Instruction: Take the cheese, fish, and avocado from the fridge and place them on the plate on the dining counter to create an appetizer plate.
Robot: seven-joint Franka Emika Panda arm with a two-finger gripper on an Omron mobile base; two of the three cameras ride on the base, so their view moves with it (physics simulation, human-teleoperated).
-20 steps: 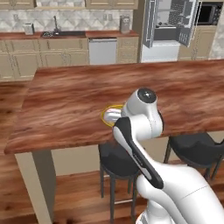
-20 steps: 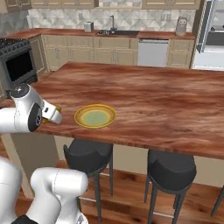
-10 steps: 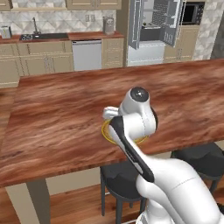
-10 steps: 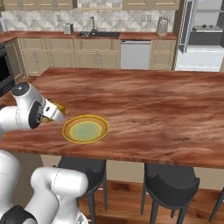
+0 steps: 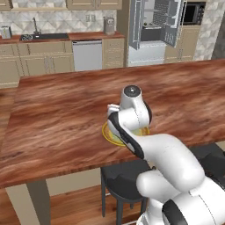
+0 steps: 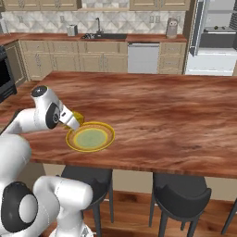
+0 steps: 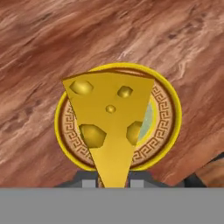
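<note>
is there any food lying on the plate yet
No, the plate shows a bare green centre in the right base view, and the cheese is held in the gripper above it.

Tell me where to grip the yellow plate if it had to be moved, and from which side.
Grip the plate's raised rim from above, one finger inside and one outside; it is shallow and lies flat on the dining counter, so a side grasp looks poor. Probably take the counter-edge side. The gripper is shut on the cheese.
</note>
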